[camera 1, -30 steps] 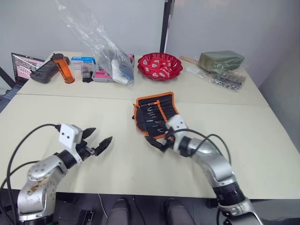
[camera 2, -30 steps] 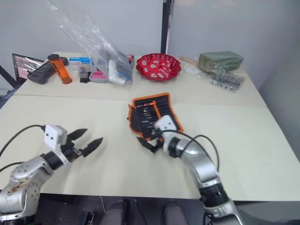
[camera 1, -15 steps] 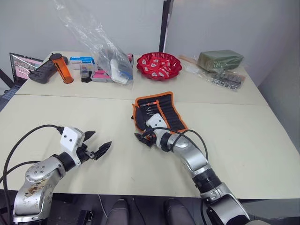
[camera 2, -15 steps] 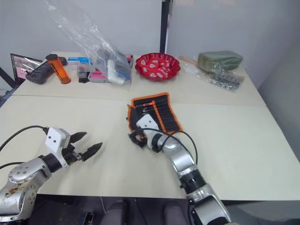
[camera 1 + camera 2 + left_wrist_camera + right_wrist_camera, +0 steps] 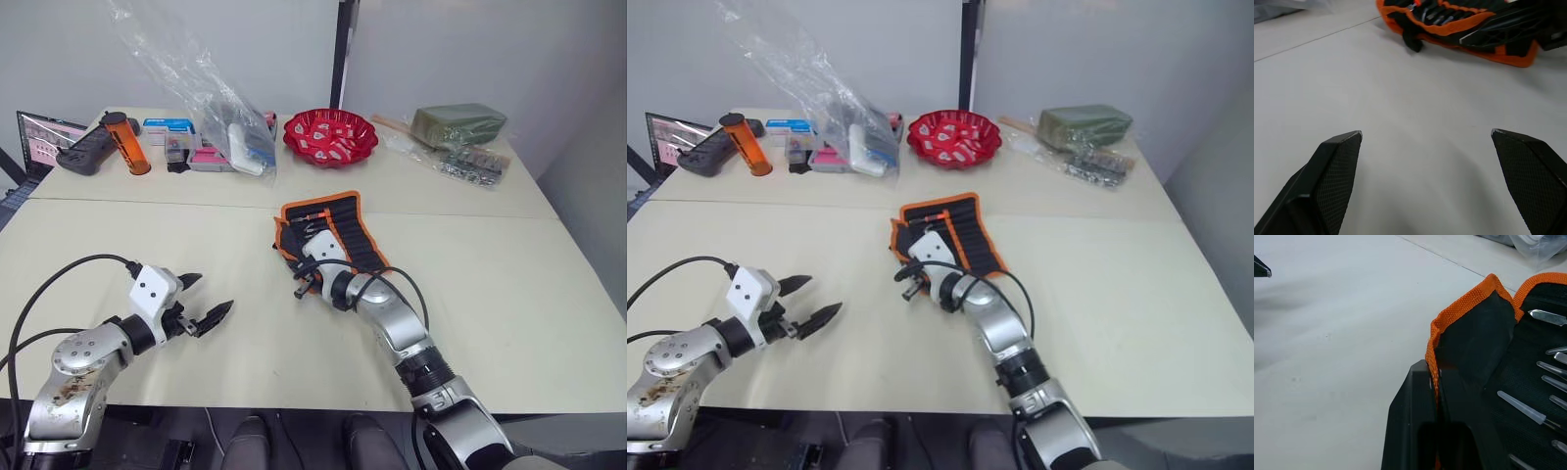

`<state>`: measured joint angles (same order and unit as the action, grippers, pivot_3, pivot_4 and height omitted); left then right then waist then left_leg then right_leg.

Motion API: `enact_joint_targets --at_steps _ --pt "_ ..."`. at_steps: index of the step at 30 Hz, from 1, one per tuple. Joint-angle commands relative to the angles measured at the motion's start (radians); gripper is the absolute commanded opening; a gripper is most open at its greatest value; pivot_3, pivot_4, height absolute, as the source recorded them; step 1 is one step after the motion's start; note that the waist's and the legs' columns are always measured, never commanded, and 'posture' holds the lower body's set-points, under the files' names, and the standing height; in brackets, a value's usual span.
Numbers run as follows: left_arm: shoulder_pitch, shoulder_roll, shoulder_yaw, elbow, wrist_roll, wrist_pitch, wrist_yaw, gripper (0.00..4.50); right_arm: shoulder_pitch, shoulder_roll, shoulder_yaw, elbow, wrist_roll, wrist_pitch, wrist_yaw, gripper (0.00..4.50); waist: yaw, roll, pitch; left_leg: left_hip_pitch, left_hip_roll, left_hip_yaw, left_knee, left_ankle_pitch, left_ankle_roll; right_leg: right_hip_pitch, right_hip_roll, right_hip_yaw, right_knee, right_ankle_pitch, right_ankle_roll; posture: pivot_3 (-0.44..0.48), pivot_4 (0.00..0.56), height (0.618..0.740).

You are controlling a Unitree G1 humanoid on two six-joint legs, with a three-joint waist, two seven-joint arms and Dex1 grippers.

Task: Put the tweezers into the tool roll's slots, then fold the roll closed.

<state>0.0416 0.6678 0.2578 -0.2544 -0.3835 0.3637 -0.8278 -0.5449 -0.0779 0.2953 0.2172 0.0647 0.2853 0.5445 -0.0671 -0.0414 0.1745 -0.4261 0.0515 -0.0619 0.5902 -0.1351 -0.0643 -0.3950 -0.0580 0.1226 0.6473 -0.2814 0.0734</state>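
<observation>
The tool roll (image 5: 338, 227), black with orange binding, lies open in the middle of the table. Several tweezers (image 5: 1518, 409) sit in its slots, their thin tips showing side by side. My right gripper (image 5: 304, 283) is at the roll's near left corner, shut on the orange-bound edge flap (image 5: 1436, 363), which stands lifted between the fingers. My left gripper (image 5: 208, 294) hovers low over bare table well to the left of the roll, open and holding nothing. In the left wrist view its fingertips (image 5: 1342, 147) stand wide apart, with the roll (image 5: 1484, 34) beyond them.
Along the back of the table stand a red bowl (image 5: 331, 137), a clear plastic bag (image 5: 220, 108) over small boxes, an orange cylinder (image 5: 127, 143) and a green packet (image 5: 460, 124). A seam (image 5: 147, 203) crosses the table behind the roll.
My right gripper has moved left along the roll's near edge and shut on the orange-bound left flap. The left gripper has stayed open in place.
</observation>
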Motion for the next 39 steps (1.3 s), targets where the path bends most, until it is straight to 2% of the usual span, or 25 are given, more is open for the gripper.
enact_joint_targets --at_steps 1,5,7,13,16,21,28,31,34,38,39 --pt "-0.057 0.056 -0.018 0.051 -0.002 0.008 -0.055 4.50 0.027 -0.038 0.002 -0.090 0.040 0.001 0.091 0.03 0.000 0.000 0.000 0.000 0.000 0.000 0.000 0.000 0.000 0.000 0.000 0.000 0.000 0.000 0.000 0.000 0.150 0.740" --pt "-0.165 0.099 -0.083 0.111 -0.017 -0.017 -0.168 4.50 0.077 -0.130 0.022 -0.197 0.074 0.018 0.221 0.03 0.004 0.000 0.000 -0.002 0.000 0.000 0.001 0.000 0.000 -0.001 0.000 0.000 -0.001 -0.001 0.002 0.000 0.150 0.740" --pt "-0.221 0.112 -0.144 0.171 0.032 -0.095 -0.233 4.50 0.103 -0.177 0.002 -0.258 0.129 0.077 0.285 0.03 0.003 0.001 0.000 -0.004 0.000 0.000 0.000 0.000 0.000 -0.003 0.000 0.000 0.000 -0.001 0.002 0.000 0.150 0.740" --pt "-0.398 0.082 -0.289 0.355 0.109 -0.244 -0.367 4.50 0.147 -0.330 -0.020 -0.384 0.220 0.170 0.427 0.03 0.004 0.001 0.001 -0.006 0.000 0.000 0.001 0.000 0.000 -0.006 0.000 0.000 0.001 -0.001 0.002 0.000 0.150 0.740" --pt "-0.505 0.059 -0.366 0.475 0.196 -0.343 -0.388 4.50 0.165 -0.375 -0.056 -0.418 0.284 0.248 0.453 0.03 0.006 0.001 0.001 -0.007 0.000 0.000 0.001 0.000 0.000 -0.007 0.001 0.000 0.001 -0.001 0.002 0.000 0.150 0.740" --pt "-0.642 -0.003 -0.440 0.607 0.258 -0.463 -0.433 4.50 0.174 -0.420 -0.081 -0.422 0.295 0.266 0.449 0.03 0.016 0.001 0.001 -0.009 -0.001 0.000 0.003 0.000 0.001 -0.007 0.001 0.001 0.001 -0.001 0.004 0.000 0.150 0.740" --pt "-0.786 -0.072 -0.494 0.659 0.268 -0.549 -0.542 4.50 0.184 -0.425 -0.103 -0.428 0.285 0.271 0.405 0.03 0.024 0.000 0.001 -0.012 -0.001 0.000 0.004 0.000 0.001 -0.008 0.001 0.001 0.001 0.000 0.004 0.000 0.150 0.740" --pt "-0.827 -0.080 -0.512 0.718 0.312 -0.628 -0.543 3.70 0.188 -0.426 -0.110 -0.428 0.285 0.274 0.387 0.00 0.024 0.000 0.001 -0.012 -0.002 -0.001 0.005 0.000 0.001 -0.008 0.001 0.001 0.001 0.000 0.005 0.000 0.150 0.740" --pt "-0.866 -0.087 -0.531 0.804 0.365 -0.761 -0.527 2.70 0.198 -0.429 -0.116 -0.432 0.287 0.275 0.372 0.00 0.023 0.000 0.001 -0.012 -0.002 -0.001 0.005 0.000 0.001 -0.008 0.001 0.001 0.001 0.000 0.005 0.000 0.150 0.740" --pt "-0.893 -0.082 -0.518 0.850 0.347 -0.785 -0.568 1.36 0.205 -0.429 -0.120 -0.437 0.288 0.278 0.360 0.00 0.023 0.000 0.001 -0.013 -0.002 -0.001 0.006 0.001 0.001 -0.008 0.001 0.001 0.002 0.000 0.005 0.000 0.150 0.740" --pt "-0.894 -0.074 -0.514 0.851 0.338 -0.776 -0.584 1.36 0.205 -0.429 -0.121 -0.437 0.288 0.279 0.357 0.00 0.023 0.000 0.001 -0.013 -0.002 -0.001 0.006 0.001 0.001 -0.008 0.001 0.001 0.002 0.000 0.005 0.000 0.150 0.740"
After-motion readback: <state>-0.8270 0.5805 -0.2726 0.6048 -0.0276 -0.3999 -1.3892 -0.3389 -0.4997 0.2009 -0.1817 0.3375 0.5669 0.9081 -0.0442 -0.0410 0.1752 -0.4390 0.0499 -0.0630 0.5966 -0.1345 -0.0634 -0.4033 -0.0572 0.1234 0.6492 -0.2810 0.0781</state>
